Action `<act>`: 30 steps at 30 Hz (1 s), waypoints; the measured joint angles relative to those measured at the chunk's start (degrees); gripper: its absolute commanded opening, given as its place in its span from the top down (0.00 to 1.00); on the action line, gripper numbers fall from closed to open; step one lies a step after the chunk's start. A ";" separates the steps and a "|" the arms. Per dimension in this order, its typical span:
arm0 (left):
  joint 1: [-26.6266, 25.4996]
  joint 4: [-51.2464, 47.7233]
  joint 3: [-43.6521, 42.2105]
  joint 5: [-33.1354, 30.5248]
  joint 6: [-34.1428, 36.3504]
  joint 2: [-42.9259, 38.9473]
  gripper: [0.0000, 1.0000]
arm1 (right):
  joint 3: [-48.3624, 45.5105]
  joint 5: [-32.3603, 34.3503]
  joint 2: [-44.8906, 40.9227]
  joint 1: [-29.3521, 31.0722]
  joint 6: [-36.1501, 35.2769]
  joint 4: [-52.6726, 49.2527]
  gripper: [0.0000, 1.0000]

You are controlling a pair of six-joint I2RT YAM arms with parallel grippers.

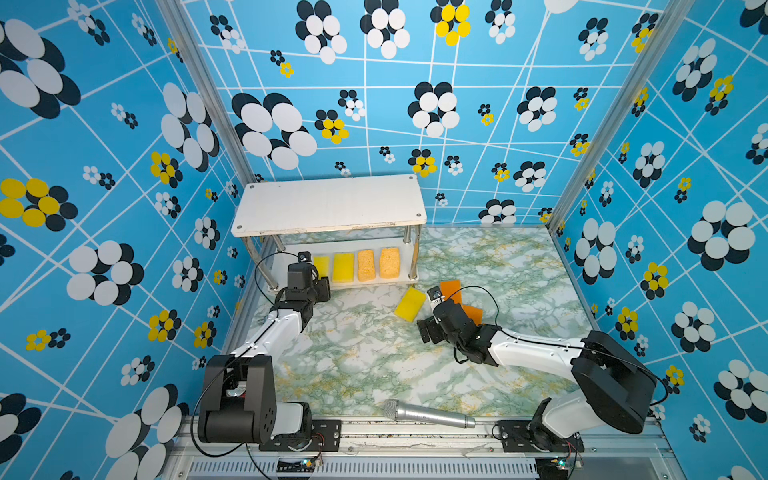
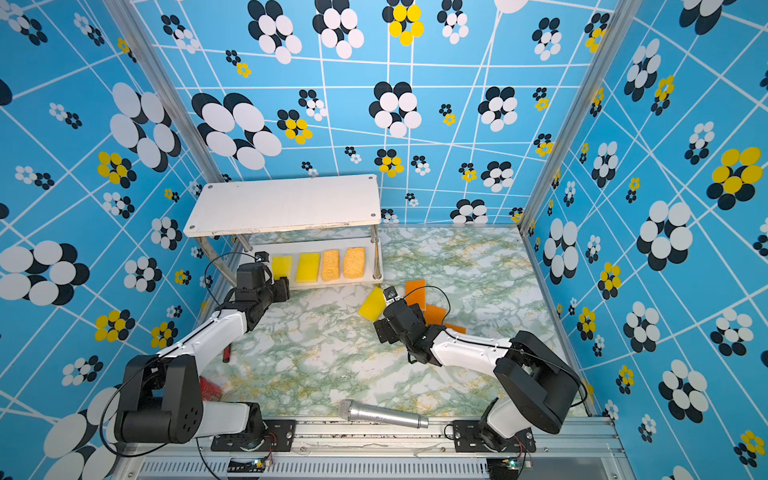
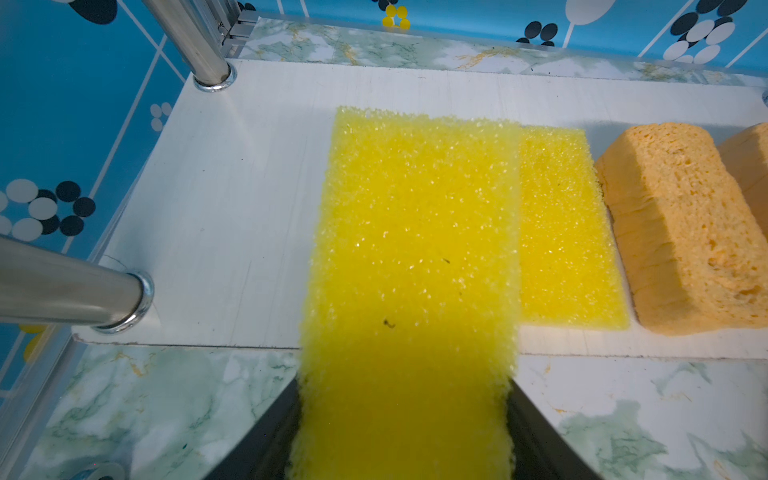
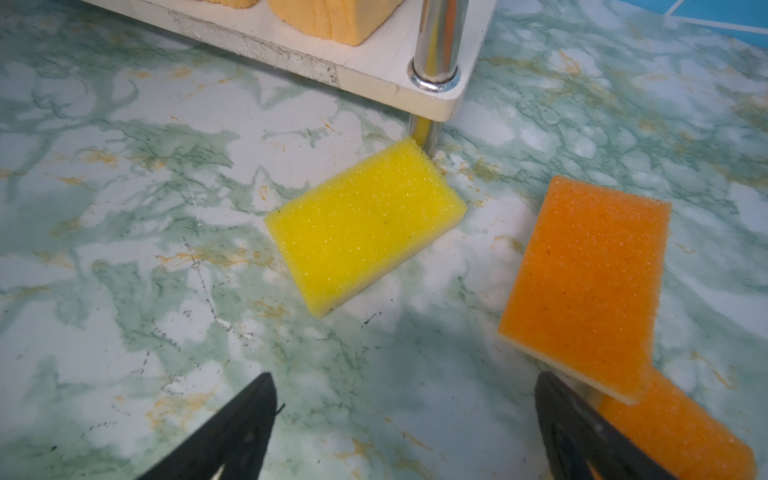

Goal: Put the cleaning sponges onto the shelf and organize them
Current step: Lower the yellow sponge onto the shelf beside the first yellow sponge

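A flat bright-yellow foam sponge (image 3: 415, 249) is pinched at its near end in your left claw (image 3: 405, 436), with a black finger pressed to each long side. The sponge reaches out over the lower board (image 3: 232, 208) of the white two-tier shelf (image 1: 332, 203). The wrist view does not show whether its far end touches the board.

Just beside it on that board lies a second yellow sponge (image 3: 569, 232). Next along the row are a thick porous tan sponge (image 3: 681, 232) and a second tan sponge (image 3: 748, 162). In both top views the four stand in a line under the upper board, and the held one is at the left end, nearest your left arm.

A loose yellow sponge (image 4: 365, 224) lies flat on the green-veined marble-pattern counter (image 1: 361, 357), one corner just beside a chrome leg (image 4: 436, 41) of the shelf. Your right claw (image 4: 407, 432) hangs near it with its jaws spread wide, holding nothing. Beside that claw a flat orange sponge (image 4: 582, 282) with a pale underside overlaps a second orange sponge (image 4: 681, 440). Whether the claw's finger touches this lower one cannot be told.

A silver microphone (image 1: 428, 415) lies at the counter's front edge, well apart from both claws.
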 measured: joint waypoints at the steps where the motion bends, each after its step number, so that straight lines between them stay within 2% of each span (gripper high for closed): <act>1: 0.00 0.20 0.15 0.00 0.07 0.35 0.36 | 0.00 0.00 0.00 0.00 0.02 0.02 0.01; 30: 1.14 2.34 5.70 -0.04 0.63 9.55 0.37 | -0.07 0.02 -0.31 0.00 0.22 -0.02 0.01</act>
